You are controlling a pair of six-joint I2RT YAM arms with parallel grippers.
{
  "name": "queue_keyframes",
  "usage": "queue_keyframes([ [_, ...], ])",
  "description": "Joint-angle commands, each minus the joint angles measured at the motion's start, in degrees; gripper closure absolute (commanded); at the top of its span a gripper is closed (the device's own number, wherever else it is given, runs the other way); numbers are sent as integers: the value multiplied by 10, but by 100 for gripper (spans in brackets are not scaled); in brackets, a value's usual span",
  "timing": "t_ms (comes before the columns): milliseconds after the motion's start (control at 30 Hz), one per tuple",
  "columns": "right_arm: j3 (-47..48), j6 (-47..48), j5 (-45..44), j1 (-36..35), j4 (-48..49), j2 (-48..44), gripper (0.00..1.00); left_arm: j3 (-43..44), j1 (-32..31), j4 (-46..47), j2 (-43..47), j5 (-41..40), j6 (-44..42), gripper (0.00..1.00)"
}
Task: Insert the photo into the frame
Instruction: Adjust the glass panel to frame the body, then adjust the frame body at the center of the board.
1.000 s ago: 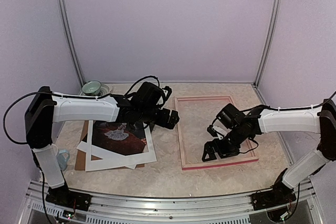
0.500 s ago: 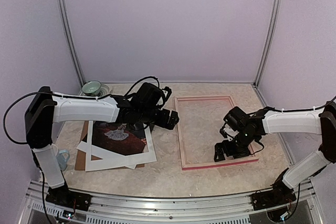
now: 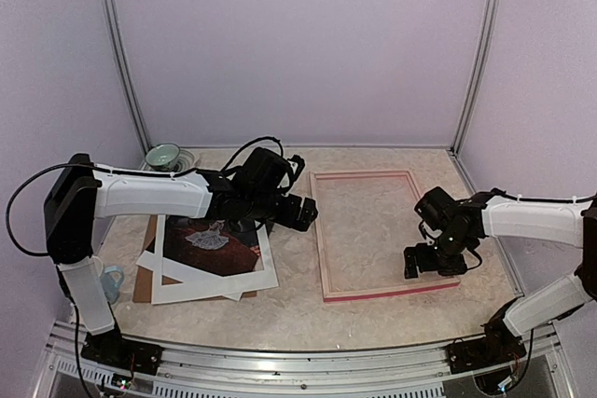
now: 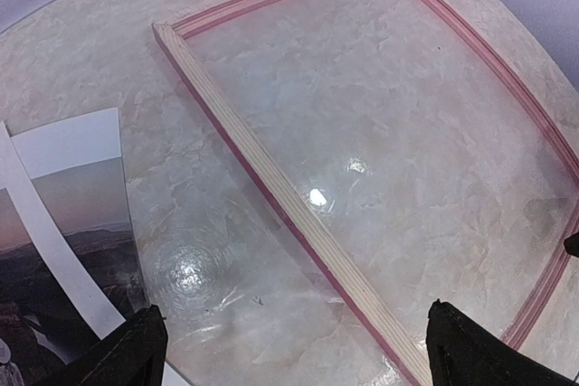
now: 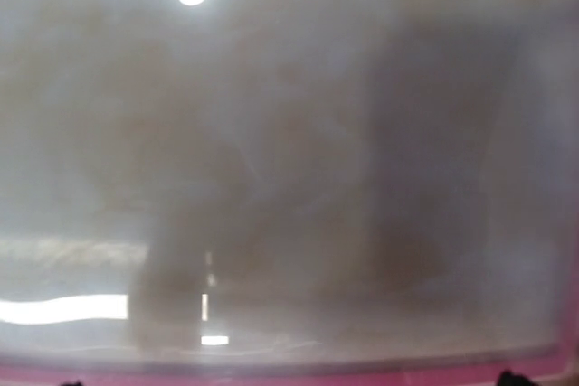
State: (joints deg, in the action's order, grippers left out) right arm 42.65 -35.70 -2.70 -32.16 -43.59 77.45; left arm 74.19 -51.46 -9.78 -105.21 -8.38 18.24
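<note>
My left gripper [image 3: 300, 213]: jaws wide, empty. The frame [image 3: 320, 240] rail is just below and ahead; the photo [image 3: 210, 240] is behind my wrist, beside the white mat [image 3: 219, 283]. My right gripper [image 3: 434, 263]: jaws wide, over the frame's corner.

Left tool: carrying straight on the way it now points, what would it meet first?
Most likely the pale-wood rail of the pink rectangular frame, or the glossy marbled tabletop just short of it; depth is unclear.
</note>
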Motion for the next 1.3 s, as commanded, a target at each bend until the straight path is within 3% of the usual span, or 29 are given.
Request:
queue_keyframes([
  [0,-23,-21,-11,22,13,-8,1,-6,0,13,5,-1,7,1],
  [233,-5,-26,-10,27,42,7,1,-2,2,14,3,-15,6,1],
  [433,139,9,-84,27,40,26,1,37,17,17,-20,-48,8,1],
  [733,403,132,-293,38,43,249,1,152,43,15,-125,-30,6,1],
  [1000,589,212,-323,70,103,456,1,156,44,30,-165,-18,20,1],
  [1267,728,257,-327,85,141,590,1,102,33,48,-148,-16,35,1],
])
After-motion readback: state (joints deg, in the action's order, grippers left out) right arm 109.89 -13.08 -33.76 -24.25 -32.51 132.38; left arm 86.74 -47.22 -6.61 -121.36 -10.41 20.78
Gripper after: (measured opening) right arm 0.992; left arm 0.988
